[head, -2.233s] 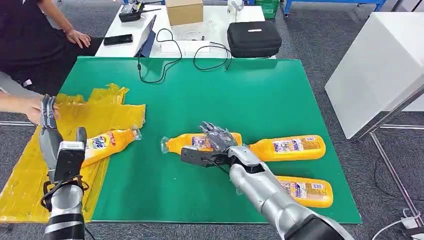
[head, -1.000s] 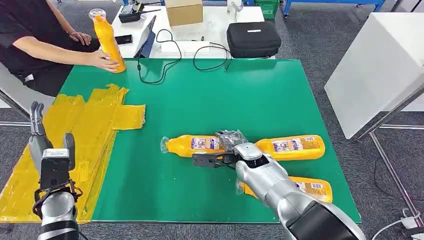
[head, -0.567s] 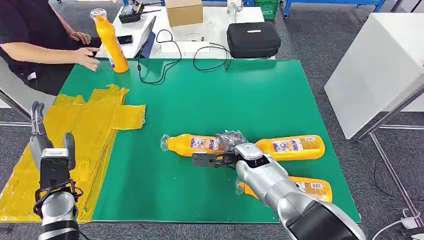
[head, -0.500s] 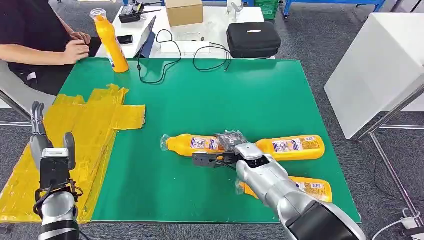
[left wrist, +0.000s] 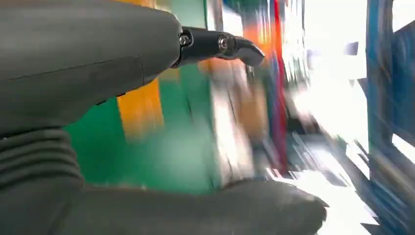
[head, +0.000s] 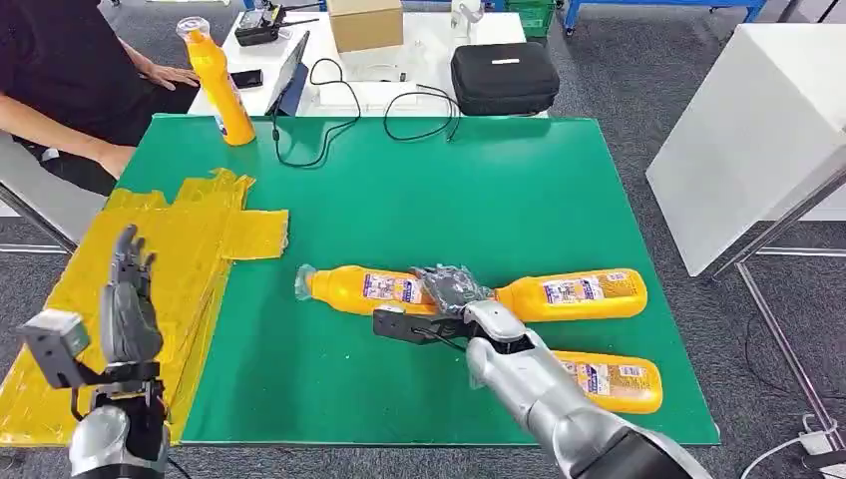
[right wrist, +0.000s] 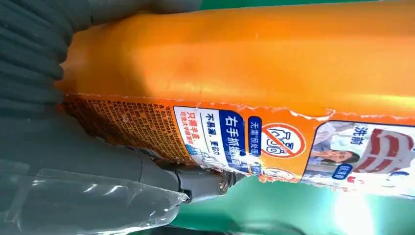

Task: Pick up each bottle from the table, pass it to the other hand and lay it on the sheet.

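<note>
Head view, lower centre of frame: right hand (head: 451,289) wraps its fingers over the rear end of an orange bottle (head: 369,288) lying on its side on the green table (head: 519,190), cap pointing toward frame left. Right wrist view confirms the grip, fingers (right wrist: 44,142) pressed on the bottle's label. Second bottle (head: 574,294) lies just right of the hand, third bottle (head: 614,382) lower right. Fourth bottle (head: 217,72) stands upright at upper left, near a seated person (head: 60,70). Yellow sheet (head: 190,239) spreads across frame left. Left hand (head: 128,304) raised at lower left over the sheet, fingers apart, holding nothing
</note>
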`<action>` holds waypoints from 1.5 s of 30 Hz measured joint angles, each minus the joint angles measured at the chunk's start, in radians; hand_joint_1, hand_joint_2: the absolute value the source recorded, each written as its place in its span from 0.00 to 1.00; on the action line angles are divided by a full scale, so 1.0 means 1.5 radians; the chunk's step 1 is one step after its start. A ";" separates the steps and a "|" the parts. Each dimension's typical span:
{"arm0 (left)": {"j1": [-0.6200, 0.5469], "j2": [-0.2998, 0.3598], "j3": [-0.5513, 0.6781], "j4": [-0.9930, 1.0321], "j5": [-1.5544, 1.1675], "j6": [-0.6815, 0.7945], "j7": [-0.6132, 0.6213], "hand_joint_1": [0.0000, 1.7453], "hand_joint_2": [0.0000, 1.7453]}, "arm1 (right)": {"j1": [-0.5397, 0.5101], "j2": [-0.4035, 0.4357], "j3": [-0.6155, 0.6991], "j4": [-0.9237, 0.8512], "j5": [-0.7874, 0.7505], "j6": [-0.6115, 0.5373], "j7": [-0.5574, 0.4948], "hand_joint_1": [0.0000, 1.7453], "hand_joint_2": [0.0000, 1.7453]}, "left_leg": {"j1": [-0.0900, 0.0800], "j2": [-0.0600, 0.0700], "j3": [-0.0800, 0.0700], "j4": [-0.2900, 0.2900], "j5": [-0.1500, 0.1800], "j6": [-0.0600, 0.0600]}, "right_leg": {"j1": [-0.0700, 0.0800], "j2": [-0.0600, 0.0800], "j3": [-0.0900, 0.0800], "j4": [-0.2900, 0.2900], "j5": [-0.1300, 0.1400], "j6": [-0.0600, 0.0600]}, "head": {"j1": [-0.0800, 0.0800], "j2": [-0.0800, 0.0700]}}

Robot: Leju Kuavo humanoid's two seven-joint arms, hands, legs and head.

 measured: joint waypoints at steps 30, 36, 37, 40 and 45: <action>0.115 -0.068 -0.060 -0.020 0.153 -0.124 0.029 0.00 1.00 | 0.080 0.041 0.031 -0.295 -0.082 0.017 -0.004 1.00 1.00 | 0.000 -0.002 -0.001 0.000 0.000 -0.001 | 0.000 0.000 -0.001 0.000 0.000 0.000 | 0.000 0.000; 0.091 -0.068 -0.096 -0.024 0.185 -0.111 0.040 0.00 1.00 | 0.062 0.076 0.055 -0.275 -0.089 0.017 -0.005 1.00 1.00 | 0.000 -0.002 -0.001 0.000 0.000 -0.001 | 0.000 0.000 -0.001 0.000 0.000 0.000 | 0.000 0.000; 0.088 -0.068 -0.099 -0.024 0.185 -0.111 0.041 0.00 1.00 | 0.061 0.080 0.058 -0.273 -0.089 0.017 -0.005 1.00 1.00 | 0.000 -0.002 -0.001 0.000 0.000 -0.001 | 0.000 0.000 -0.001 0.000 0.000 0.000 | 0.000 0.000; 0.086 -0.068 -0.104 -0.025 0.192 -0.110 0.041 0.00 1.00 | 0.059 0.088 0.063 -0.267 -0.090 0.017 -0.006 1.00 1.00 | 0.000 -0.002 -0.002 0.000 0.000 -0.001 | 0.000 0.000 -0.001 0.000 0.000 0.000 | 0.000 0.000; 0.083 -0.068 -0.111 -0.031 0.204 -0.104 0.037 0.00 1.00 | 0.058 0.108 0.092 -0.253 -0.089 0.017 -0.012 1.00 1.00 | 0.000 -0.002 -0.002 0.000 0.000 -0.001 | 0.000 0.000 -0.001 0.000 0.000 0.000 | 0.000 0.000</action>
